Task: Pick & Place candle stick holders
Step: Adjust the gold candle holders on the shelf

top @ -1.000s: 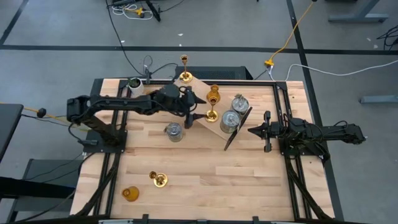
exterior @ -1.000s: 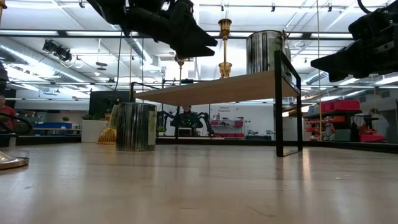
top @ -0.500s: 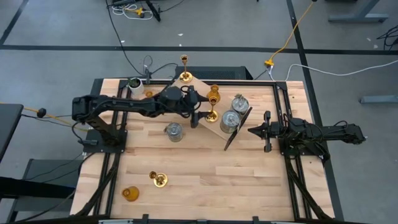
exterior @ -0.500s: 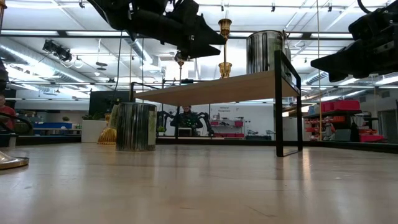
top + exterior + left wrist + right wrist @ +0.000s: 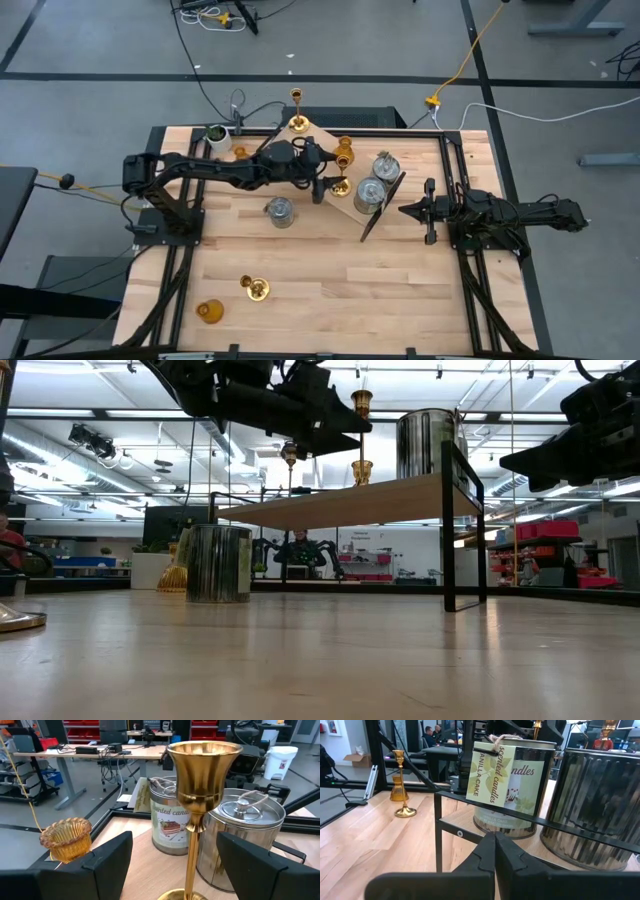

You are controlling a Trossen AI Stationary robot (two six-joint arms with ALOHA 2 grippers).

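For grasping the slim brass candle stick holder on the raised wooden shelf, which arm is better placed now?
The left. Its left gripper is open, with the slim brass candle stick holder between its fingers on the raised wooden shelf. The right gripper is shut and waits beyond the shelf's other side.

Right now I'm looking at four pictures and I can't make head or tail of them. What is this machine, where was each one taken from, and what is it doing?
It is a robot with two dark arms at a wooden table, each ending in a two-finger gripper. One picture looks straight down, one looks across from table height, and two come from cameras on the wrists.

On a small raised shelf stand silver candle tins, an amber glass holder and a brass candlestick. Another tin, a brass stick and an amber holder sit on the table itself.

The left gripper has reached the shelf, its open fingers on either side of the brass candlestick's stem, not visibly gripping it. The right gripper waits shut at the table's right side, holding nothing.
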